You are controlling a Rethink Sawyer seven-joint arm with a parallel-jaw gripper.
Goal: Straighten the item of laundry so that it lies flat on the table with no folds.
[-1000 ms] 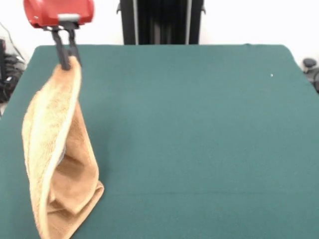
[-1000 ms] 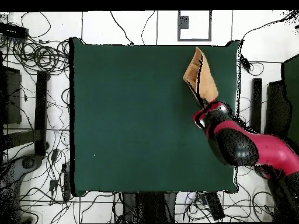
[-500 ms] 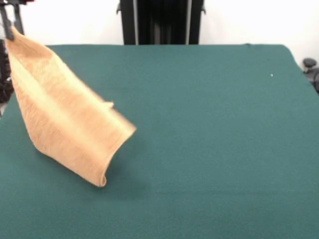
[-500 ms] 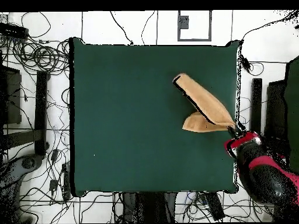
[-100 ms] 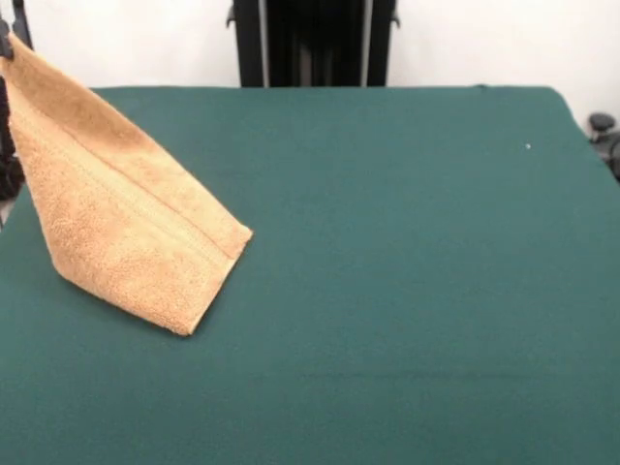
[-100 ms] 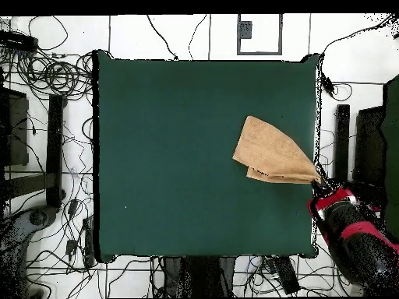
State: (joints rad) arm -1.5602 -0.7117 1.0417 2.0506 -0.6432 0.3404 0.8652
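Observation:
The item of laundry [image 5: 126, 232], a golden-tan terry towel, slants from its raised corner at the top left of the front view down to the table [image 5: 407, 242]. Its lower edge rests on the green cloth and a woven band runs across it. My gripper [image 5: 8, 44] is shut on the raised corner, only its dark tips showing at the frame's edge. From overhead the item of laundry [image 6: 269, 149] fans out wedge-shaped from my gripper [image 6: 316, 181], which hangs at the right edge of the table [image 6: 171, 156]. A doubled layer shows along the towel's lower side.
The red arm [image 6: 351, 233] sits off the table's right side in the overhead view. Tangled cables [image 6: 47, 74] ring the table on the floor. A black column [image 5: 312, 44] rises behind the far edge in the front view.
The gripper carried the towel's corner from above the table out to its edge. The hanging towel swung, then its free end dropped onto the cloth and spread wider.

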